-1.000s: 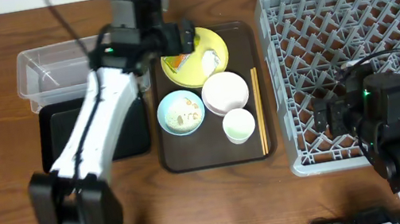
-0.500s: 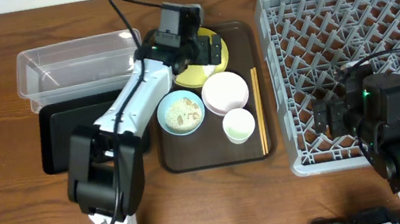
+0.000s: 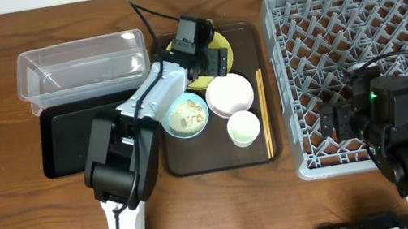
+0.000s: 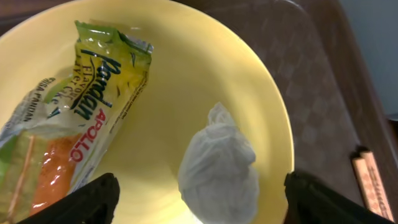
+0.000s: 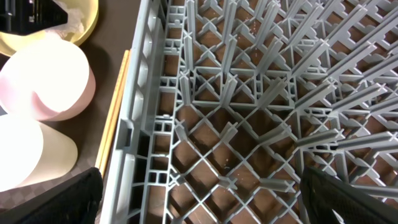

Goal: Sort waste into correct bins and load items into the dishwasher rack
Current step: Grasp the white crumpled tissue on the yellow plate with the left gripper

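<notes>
My left gripper [image 4: 199,204] is open low over the round yellow plate [image 4: 186,68], its fingers either side of a crumpled white tissue [image 4: 217,163]. The yellow-green wrapper packet [image 4: 81,118] lies on the plate to the tissue's left. In the overhead view the left gripper [image 3: 216,61] covers most of the plate [image 3: 222,43]. The light blue bowl [image 3: 184,115] holds rice-like scraps. The pinkish-white bowl [image 3: 229,94], white cup [image 3: 244,129] and chopsticks [image 3: 264,113] lie on the brown tray. My right gripper [image 5: 199,199] is open and empty over the grey rack [image 5: 249,124].
The dishes sit on a dark brown serving tray [image 3: 211,158]. The clear tub [image 3: 81,62] and black tray [image 3: 68,140] stand to its left. The rack [image 3: 277,4] fills the right side, with my right gripper [image 3: 333,121] above its front-left part.
My left arm has swung from the clear tub's side to the right and come down over the yellow plate. The right arm has not moved.
</notes>
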You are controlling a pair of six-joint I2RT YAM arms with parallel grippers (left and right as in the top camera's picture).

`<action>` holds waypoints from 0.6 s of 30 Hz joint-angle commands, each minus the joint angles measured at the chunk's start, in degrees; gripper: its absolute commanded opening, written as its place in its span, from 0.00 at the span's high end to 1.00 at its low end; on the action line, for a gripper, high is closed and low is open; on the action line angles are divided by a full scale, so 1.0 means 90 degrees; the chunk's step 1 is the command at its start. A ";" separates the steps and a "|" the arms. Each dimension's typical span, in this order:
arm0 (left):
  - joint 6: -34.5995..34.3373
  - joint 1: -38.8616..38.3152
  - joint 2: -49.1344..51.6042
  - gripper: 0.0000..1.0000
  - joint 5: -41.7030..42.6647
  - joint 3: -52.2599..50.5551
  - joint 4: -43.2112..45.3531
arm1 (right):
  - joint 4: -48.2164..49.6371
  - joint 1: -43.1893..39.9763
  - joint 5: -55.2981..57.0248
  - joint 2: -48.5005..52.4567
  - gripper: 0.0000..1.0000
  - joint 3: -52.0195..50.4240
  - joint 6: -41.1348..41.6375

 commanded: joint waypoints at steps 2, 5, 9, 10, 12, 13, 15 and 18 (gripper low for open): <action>0.0041 -0.0056 0.0131 0.15 -0.0075 0.0087 0.0066 | -0.0007 0.0078 -0.0024 0.0002 0.01 0.0109 0.0024; 0.0044 -0.0112 0.0155 0.24 -0.0078 0.0087 0.0114 | -0.0012 0.0078 -0.0024 0.0002 0.01 0.0109 0.0022; 0.0041 -0.0146 0.0155 0.43 -0.0075 0.0087 0.0209 | -0.0010 0.0078 -0.0024 0.0002 0.01 0.0109 0.0022; 0.0041 -0.0146 0.0155 0.46 -0.0075 0.0087 0.0209 | -0.0012 0.0078 -0.0024 0.0002 0.01 0.0109 0.0022; 0.0041 -0.0151 0.0155 0.50 -0.0075 0.0087 0.0202 | -0.0012 0.0078 -0.0024 0.0002 0.01 0.0109 0.0024; 0.0041 -0.0151 0.0155 0.50 -0.0075 0.0087 0.0192 | -0.0010 0.0078 -0.0024 0.0000 0.01 0.0109 0.0022; 0.0041 -0.0151 0.0155 0.51 -0.0075 0.0087 0.0131 | -0.0010 0.0078 -0.0024 0.0002 0.01 0.0109 0.0022; 0.0044 -0.0151 0.0155 0.55 -0.0078 0.0075 0.0032 | -0.0010 0.0078 -0.0024 0.0002 0.01 0.0109 0.0022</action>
